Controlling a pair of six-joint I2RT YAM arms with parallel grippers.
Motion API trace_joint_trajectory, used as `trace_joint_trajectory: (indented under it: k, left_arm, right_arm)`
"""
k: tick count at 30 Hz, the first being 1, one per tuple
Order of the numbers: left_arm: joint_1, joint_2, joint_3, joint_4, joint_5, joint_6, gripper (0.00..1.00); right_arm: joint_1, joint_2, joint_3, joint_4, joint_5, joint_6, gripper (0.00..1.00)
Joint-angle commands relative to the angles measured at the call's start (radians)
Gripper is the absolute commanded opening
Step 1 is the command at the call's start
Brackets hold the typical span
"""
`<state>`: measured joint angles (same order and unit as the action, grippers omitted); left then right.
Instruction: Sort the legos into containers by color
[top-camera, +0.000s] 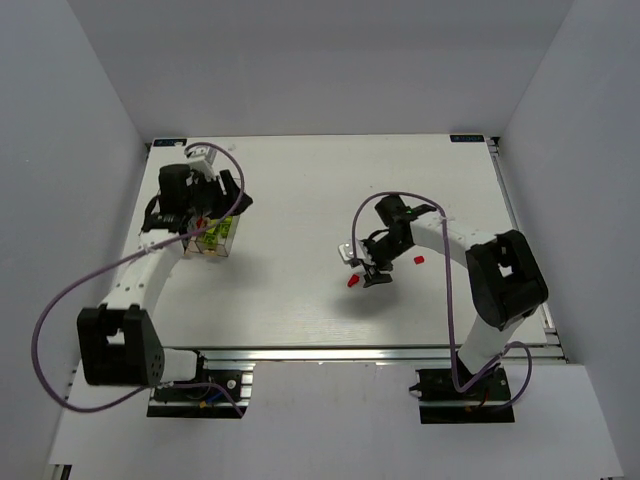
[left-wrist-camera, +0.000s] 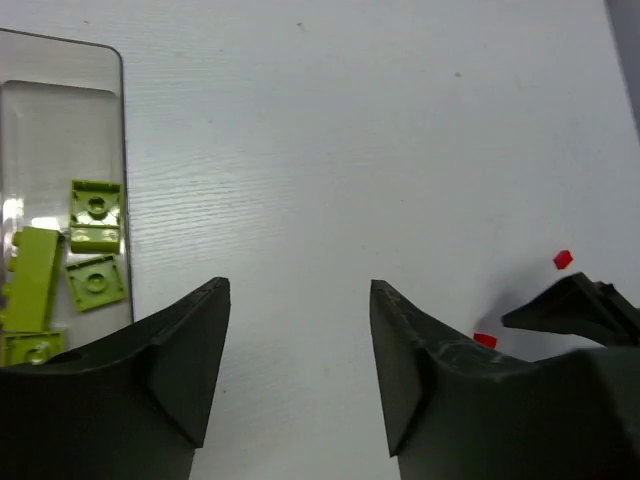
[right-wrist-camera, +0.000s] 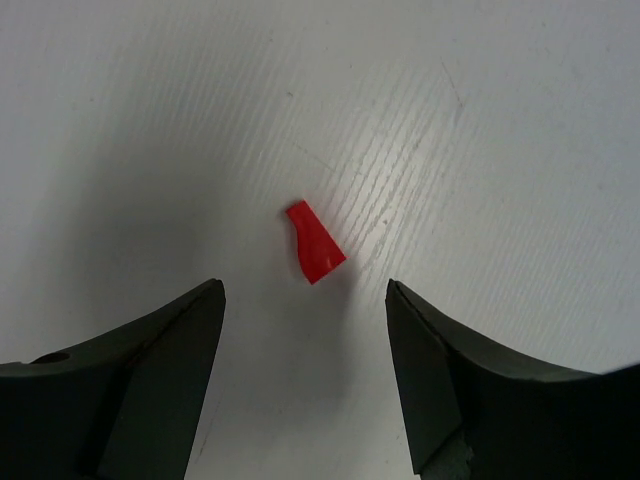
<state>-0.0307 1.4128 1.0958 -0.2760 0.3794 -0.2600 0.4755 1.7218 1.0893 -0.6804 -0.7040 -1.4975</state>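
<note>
My right gripper (top-camera: 374, 277) is open and hangs just above the table. A small red lego bit (right-wrist-camera: 316, 243) lies just ahead of its fingertips, untouched, and shows in the top view (top-camera: 353, 283). A second red bit (top-camera: 419, 260) lies to its right. My left gripper (top-camera: 235, 198) is open and empty over the clear containers (top-camera: 210, 245) at the left. In the left wrist view (left-wrist-camera: 300, 290) one clear bin (left-wrist-camera: 121, 150) holds several lime green legos (left-wrist-camera: 96, 213). Both red bits (left-wrist-camera: 563, 260) show far off. No blue legos are visible.
White walls close in the table on the left, back and right. The left arm's purple cable (top-camera: 60, 310) loops out over the left side. The right arm's elbow (top-camera: 508, 275) stands near the right edge.
</note>
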Motion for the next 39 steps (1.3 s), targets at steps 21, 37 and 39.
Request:
trace_joint_trajectory:
  k: [21,37,39]
  left_arm:
    - [-0.002,-0.494,-0.321,0.161,-0.175,-0.010,0.73]
    - [-0.002,-0.828,-0.436,0.325,-0.257,-0.025,0.76]
    - [-0.002,-0.877,-0.451,0.334,-0.293,-0.021,0.77]
  right_arm:
    - [0.167,0.117,0.026,0.097,0.251,0.085,0.37]
    - [0.305,0.395,0.809,-0.081,0.206,0.615,0.00]
    - [0.317,0.493,1.005,-0.022,0.212,0.845,0.00]
